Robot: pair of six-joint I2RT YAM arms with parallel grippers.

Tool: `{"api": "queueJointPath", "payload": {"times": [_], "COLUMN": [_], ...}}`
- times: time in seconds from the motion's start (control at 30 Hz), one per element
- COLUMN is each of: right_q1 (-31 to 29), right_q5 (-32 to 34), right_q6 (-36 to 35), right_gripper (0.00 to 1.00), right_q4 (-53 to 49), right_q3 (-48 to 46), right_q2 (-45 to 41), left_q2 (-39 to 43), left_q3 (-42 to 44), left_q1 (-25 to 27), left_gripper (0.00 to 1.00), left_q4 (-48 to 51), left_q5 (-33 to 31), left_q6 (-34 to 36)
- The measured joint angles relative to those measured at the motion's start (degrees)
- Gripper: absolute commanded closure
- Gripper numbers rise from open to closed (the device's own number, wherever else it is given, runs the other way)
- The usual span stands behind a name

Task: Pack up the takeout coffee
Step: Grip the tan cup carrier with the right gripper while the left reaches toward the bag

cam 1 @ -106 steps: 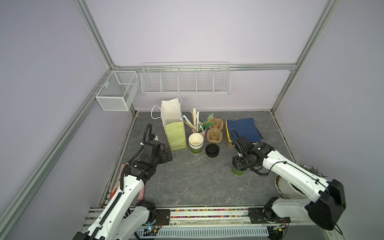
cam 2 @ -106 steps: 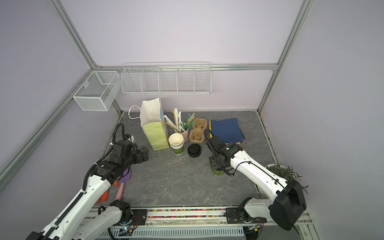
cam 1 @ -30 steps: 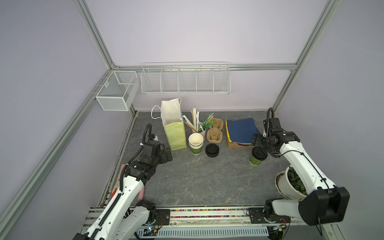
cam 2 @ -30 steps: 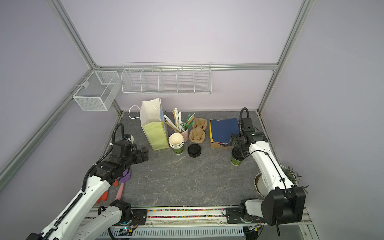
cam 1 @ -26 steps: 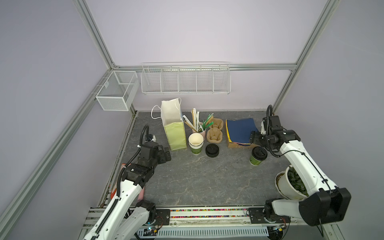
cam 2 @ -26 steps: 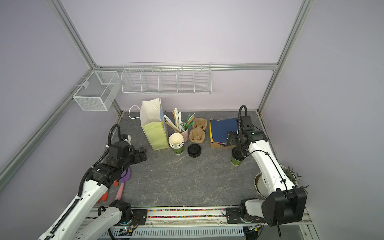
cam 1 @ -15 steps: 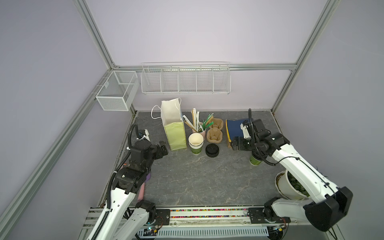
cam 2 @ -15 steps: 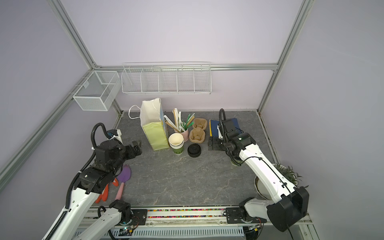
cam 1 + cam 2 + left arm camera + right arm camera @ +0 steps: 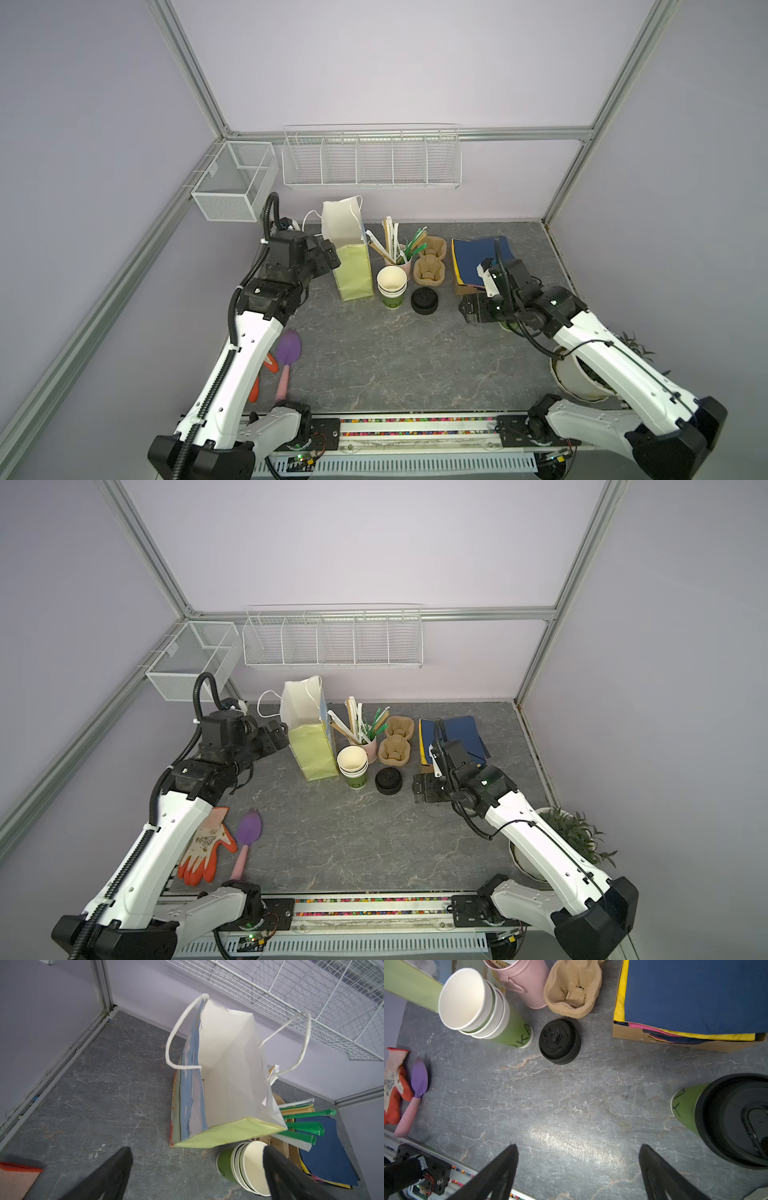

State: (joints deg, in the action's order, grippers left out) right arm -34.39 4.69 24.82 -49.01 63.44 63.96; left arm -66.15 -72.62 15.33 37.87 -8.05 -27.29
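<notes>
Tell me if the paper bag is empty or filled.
Empty, as far as seen: the left wrist view looks into the open paper bag, showing only bare white walls.

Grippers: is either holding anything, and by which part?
Nothing held. Left gripper and right gripper are open and empty; the takeout coffee stands free.

R gripper (image 9: 467, 311) let go of the takeout coffee (image 9: 726, 1120) after carrying it from mid-table to the right, near the blue paper stack (image 9: 478, 253), then swung left w/ jaws wide; L gripper (image 9: 328, 255) rose and moved far, up beside the bag (image 9: 353, 270)
</notes>
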Motion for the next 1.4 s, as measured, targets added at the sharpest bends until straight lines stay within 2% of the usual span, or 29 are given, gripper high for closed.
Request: {"api": "queueJointPath", "payload": {"times": [0.3,0.57,0.93,1.13,1.4], "right_q1": [-1.9,-2.9,-3.0,-2.8,-0.3], "right_q5": [-1.3,-3.7,-2.0,1.9,3.1], "right_q6": [-1.4,-2.4,-2.8,-3.6,-2.6], "right_gripper": [0.09,0.1,0.1,0.13,0.21], "right_q4": [2.5,5.8,6.4,6.5,7.1], "right_q3": [-3.0,0.7,1.8,8.7,21.9], "right_q2": [-2.1,3.5,6.3,15.8,31.5], "left_q2": [-1.6,-2.2,-7.8,-5.5,4.6], "left_q3": [-1.0,-1.0,-1.6,-0.7,8.0], "left_q1": [-0.3,-0.3,-0.7,-0.7,-0.7], "left_gripper": [0.05,0.08,0.14,0.13,0.12], "left_q4": [-0.2,-0.3,-0.4,-2.5,-9.5], "left_q5": [0.5,0.4,0.4,0.3,0.7], "left_q6": [-0.5,-0.2,0.7,1.2,3.9]}}
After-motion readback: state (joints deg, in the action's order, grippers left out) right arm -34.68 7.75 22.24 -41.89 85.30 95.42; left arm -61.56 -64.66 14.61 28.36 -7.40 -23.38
